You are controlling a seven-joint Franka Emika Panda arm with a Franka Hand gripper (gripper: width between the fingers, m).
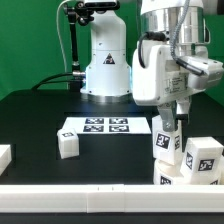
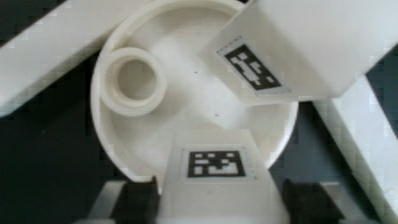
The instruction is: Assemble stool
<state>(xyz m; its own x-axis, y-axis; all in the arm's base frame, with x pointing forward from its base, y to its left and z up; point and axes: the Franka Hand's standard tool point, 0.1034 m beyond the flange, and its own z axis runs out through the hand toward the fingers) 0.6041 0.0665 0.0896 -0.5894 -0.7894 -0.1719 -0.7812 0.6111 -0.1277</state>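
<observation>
Right, the claw (image 1: 167,120) is down at the exterior view's right end of the black table (image 1: 40,115), and it has a leg. The thick round disc lies flat, face up, under the wrist, with an upright leg on it caught between the two fingers (image 2: 135,203), one on either side. So the claw is closed onto the leg, pinching it across its width. A square tag (image 2: 215,166) sits on the held leg, right between the fingers. Out beyond the claw, the disc's open face shows a raised ring socket (image 2: 130,80). And look, another leg (image 2: 270,58) with its tag showing stands upright on that same face, touching the seat at the side away from the fingers. From the exterior view, the tagged white parts under the claw bunch together and are hard to tell apart. Well away from the claw, toward the exterior view's left, the marker board (image 1: 105,125) lies flat. A third leg (image 1: 68,143) sits loose just beside its near corner. Farther off still, a white block (image 1: 3,156) is cut off at the frame edge, and a white rail (image 1: 100,190) runs along the front
</observation>
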